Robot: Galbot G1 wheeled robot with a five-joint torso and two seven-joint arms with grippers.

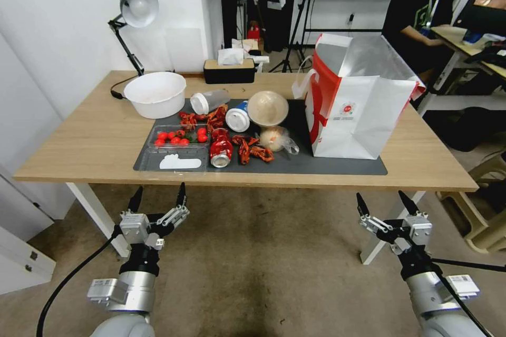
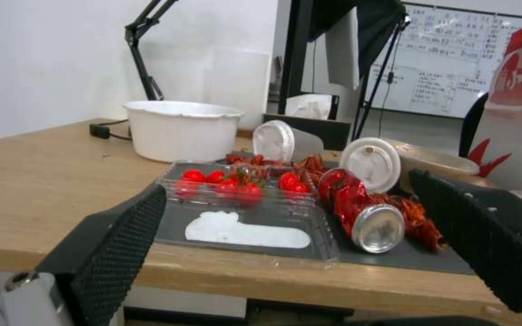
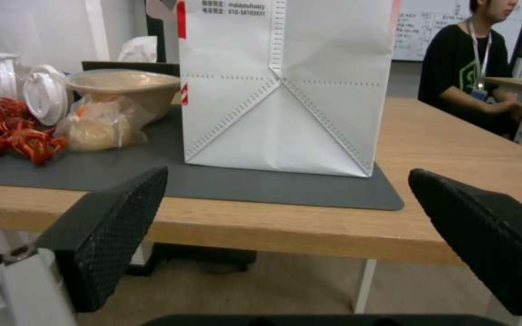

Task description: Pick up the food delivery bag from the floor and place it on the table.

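Bag [image 1: 352, 100] sits upright on the desk [image 1: 79, 142], right of frame. Left gripper [image 1: 158, 199] and right gripper [image 1: 386, 204] hover low front, fingers pointing forward, wide open, holding nothing.

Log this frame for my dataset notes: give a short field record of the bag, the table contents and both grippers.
bag: the food delivery bag stands upright on the dark grey mat, toward the right end of the table
bag state: top open, silver lining showing
other items on mat: tray of cherry tomatoes, red can lying on its side, lidded bowl
off mat: white bowl, desk lamp
left gripper: over the floor before the table, jaws open, empty
right gripper: over the floor before the table, jaws open, empty
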